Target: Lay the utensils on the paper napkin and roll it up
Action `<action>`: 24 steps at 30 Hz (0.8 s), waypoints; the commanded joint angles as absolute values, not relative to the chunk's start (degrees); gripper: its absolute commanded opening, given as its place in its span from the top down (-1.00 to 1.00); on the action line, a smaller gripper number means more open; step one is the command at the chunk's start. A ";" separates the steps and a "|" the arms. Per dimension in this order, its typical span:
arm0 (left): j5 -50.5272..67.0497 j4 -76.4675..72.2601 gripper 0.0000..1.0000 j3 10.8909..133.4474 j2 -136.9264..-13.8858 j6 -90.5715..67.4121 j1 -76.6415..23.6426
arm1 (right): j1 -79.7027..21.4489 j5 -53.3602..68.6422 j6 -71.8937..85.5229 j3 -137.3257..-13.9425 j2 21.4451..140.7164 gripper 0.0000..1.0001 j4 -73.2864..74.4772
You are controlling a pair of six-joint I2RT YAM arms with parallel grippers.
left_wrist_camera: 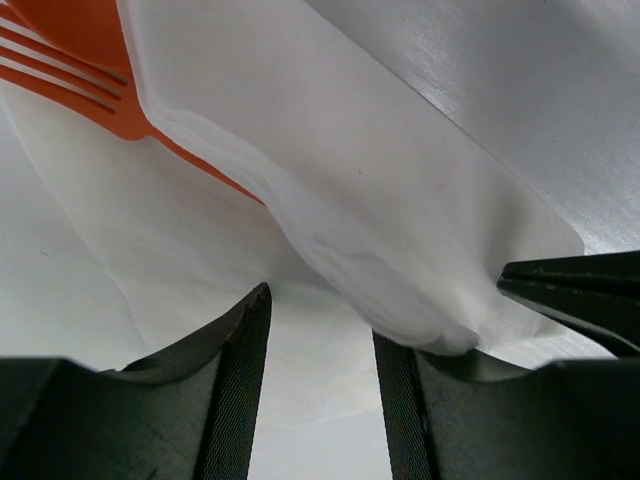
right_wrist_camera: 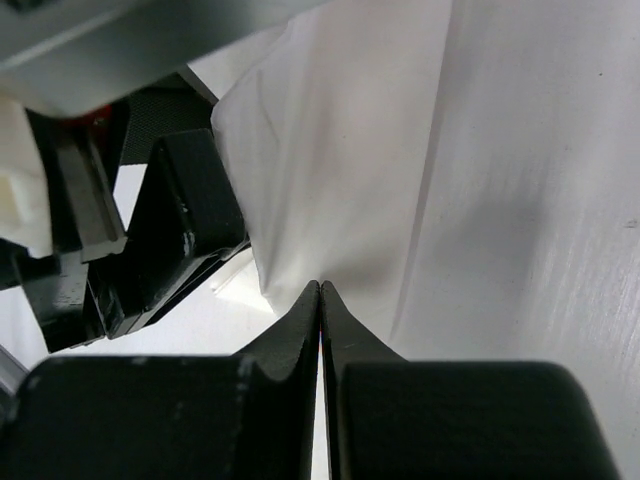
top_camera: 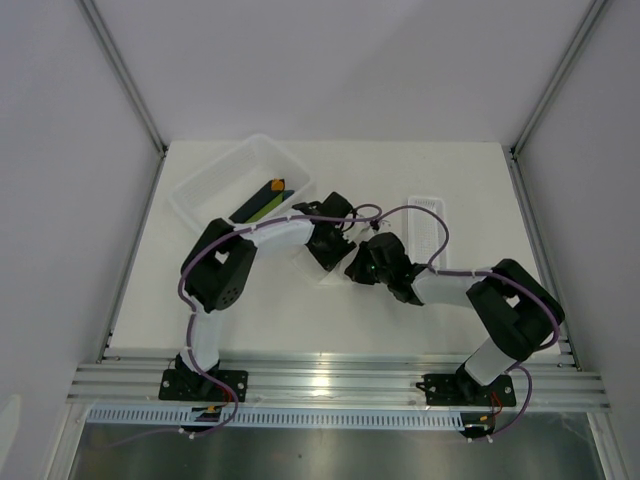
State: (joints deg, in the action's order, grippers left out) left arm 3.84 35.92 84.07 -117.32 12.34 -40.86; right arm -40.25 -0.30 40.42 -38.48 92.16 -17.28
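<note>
In the left wrist view the white paper napkin [left_wrist_camera: 350, 180] lies folded over the orange fork [left_wrist_camera: 95, 95], whose tines stick out at the top left. An orange piece above the tines [left_wrist_camera: 70, 20] may be the spoon. My left gripper [left_wrist_camera: 320, 310] is open and empty, its fingers [left_wrist_camera: 240, 380] straddling the napkin's lower layer under the lifted fold. My right gripper [right_wrist_camera: 320, 287] is shut on the napkin's edge [right_wrist_camera: 330, 180], and its tip shows in the left wrist view [left_wrist_camera: 580, 295]. In the top view both grippers, the left [top_camera: 335, 245] and the right [top_camera: 362, 265], meet at the table's middle and hide the napkin.
A large translucent bin [top_camera: 215, 180] at the back left holds dark green and black bars with orange tips [top_camera: 266, 198]. A narrow ribbed white tray [top_camera: 428, 228] lies just behind the right arm. The left gripper's body [right_wrist_camera: 170, 230] is close beside the right jaws.
</note>
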 commanded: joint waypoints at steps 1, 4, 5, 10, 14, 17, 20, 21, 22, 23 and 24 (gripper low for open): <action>5.45 37.09 0.02 82.27 -115.31 11.16 -40.17 | -40.61 1.23 38.59 -39.46 93.07 0.93 -19.07; 6.33 37.62 -0.06 82.79 -114.53 11.25 -39.73 | -40.43 2.10 38.15 -41.48 95.96 0.94 -16.35; 6.33 37.70 -0.08 82.71 -114.17 11.16 -39.55 | -40.34 3.15 38.23 -42.27 96.41 0.94 -15.65; 6.86 38.32 -0.18 82.88 -112.24 11.34 -39.02 | -38.85 4.48 37.88 -44.99 97.72 0.94 -10.04; 7.03 39.46 -0.31 82.79 -110.31 11.51 -38.41 | -38.50 5.89 37.00 -48.60 99.23 0.93 -5.02; 8.09 40.60 -0.39 82.53 -107.59 11.69 -37.45 | -38.50 6.24 36.91 -50.97 100.28 0.92 -1.85; 8.44 41.30 -0.45 82.00 -103.99 12.22 -36.48 | -38.41 6.59 37.18 -52.29 100.90 0.92 -0.26; 8.79 41.48 -0.47 82.00 -103.19 12.48 -36.21 | -38.32 6.68 37.26 -52.47 100.99 0.93 -0.26; 9.57 41.75 -0.49 81.91 -102.49 12.57 -35.86 | -38.23 7.03 37.44 -52.64 100.99 0.92 -0.26; 9.84 41.84 -0.54 82.18 -101.09 12.74 -35.69 | -38.15 7.21 37.44 -52.73 101.25 0.92 1.56; 10.19 41.66 -0.57 82.09 -100.55 12.57 -35.51 | -38.06 7.38 37.70 -52.82 101.34 0.92 1.76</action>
State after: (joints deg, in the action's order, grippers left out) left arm 7.68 41.36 81.73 -105.82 12.12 -36.49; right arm -38.37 6.28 38.09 -51.22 100.29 -2.44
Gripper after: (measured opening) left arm 0.771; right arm 0.036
